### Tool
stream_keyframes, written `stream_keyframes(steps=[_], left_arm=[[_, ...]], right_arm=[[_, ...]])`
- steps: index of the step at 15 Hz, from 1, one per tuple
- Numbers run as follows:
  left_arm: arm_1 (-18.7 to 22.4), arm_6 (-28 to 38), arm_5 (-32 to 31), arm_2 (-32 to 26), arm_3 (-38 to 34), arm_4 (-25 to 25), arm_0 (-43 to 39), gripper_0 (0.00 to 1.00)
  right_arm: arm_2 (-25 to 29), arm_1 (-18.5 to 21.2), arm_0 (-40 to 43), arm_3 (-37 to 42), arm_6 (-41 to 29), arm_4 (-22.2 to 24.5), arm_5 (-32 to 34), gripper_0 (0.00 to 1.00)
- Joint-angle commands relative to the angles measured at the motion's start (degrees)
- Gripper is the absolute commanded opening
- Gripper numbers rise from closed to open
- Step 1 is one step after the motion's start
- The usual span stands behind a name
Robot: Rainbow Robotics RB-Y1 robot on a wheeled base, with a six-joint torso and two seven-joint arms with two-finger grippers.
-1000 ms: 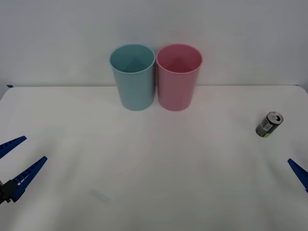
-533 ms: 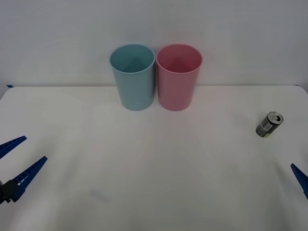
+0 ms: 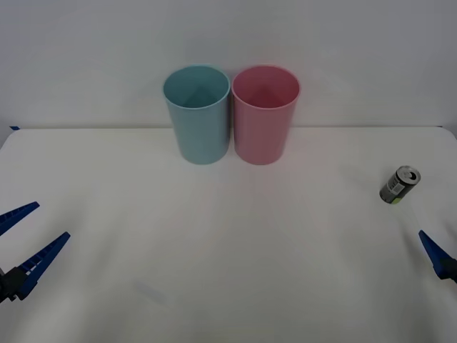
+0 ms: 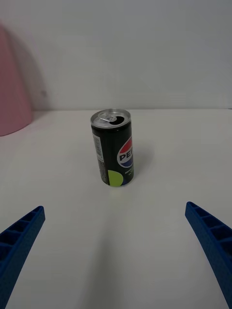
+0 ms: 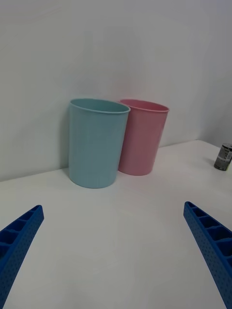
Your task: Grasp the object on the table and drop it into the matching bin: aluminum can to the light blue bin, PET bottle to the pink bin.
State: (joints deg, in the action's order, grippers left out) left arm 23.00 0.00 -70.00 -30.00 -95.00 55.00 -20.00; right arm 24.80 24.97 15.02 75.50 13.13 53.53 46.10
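The aluminum can (image 3: 398,185), small and dark with a silver top, stands upright at the right side of the white table (image 3: 228,243). In the right wrist view the can (image 4: 113,147) is centred ahead of my open right gripper (image 4: 114,207), a short way beyond the fingertips and touching neither. One blue finger (image 3: 435,254) of that gripper shows at the right edge, nearer to me than the can. The light blue bin (image 3: 197,114) and pink bin (image 3: 265,114) stand side by side at the back centre. My left gripper (image 3: 28,239) waits open at the left, holding nothing.
The left wrist view looks across bare tabletop at the light blue bin (image 5: 97,142), the pink bin (image 5: 142,136) and the distant can (image 5: 223,156). A plain wall rises behind the table's far edge. Open white surface lies between the grippers and the bins.
My right gripper's finger has shifted slightly inward from the right edge, toward the can. The left gripper, the can and the bins have not moved.
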Motion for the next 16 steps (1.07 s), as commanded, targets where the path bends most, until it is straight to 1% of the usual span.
stream_keyframes(steps=[1,8,16], left_arm=[[0.00,0.00,0.00,0.00,0.00,0.00,0.00,1.00],[0.00,0.00,0.00,0.00,0.00,0.00,0.00,1.00],[0.00,0.00,0.00,0.00,0.00,0.00,0.00,1.00]], right_arm=[[-0.71,-0.01,-3.42,-3.43,0.58,0.00,-1.01,1.00],[-2.21,-0.09,-10.71,-10.90,3.04,0.35,-3.03,1.00],[-4.05,-2.38,-14.67,-11.60,5.33,0.52,-8.39,1.00]])
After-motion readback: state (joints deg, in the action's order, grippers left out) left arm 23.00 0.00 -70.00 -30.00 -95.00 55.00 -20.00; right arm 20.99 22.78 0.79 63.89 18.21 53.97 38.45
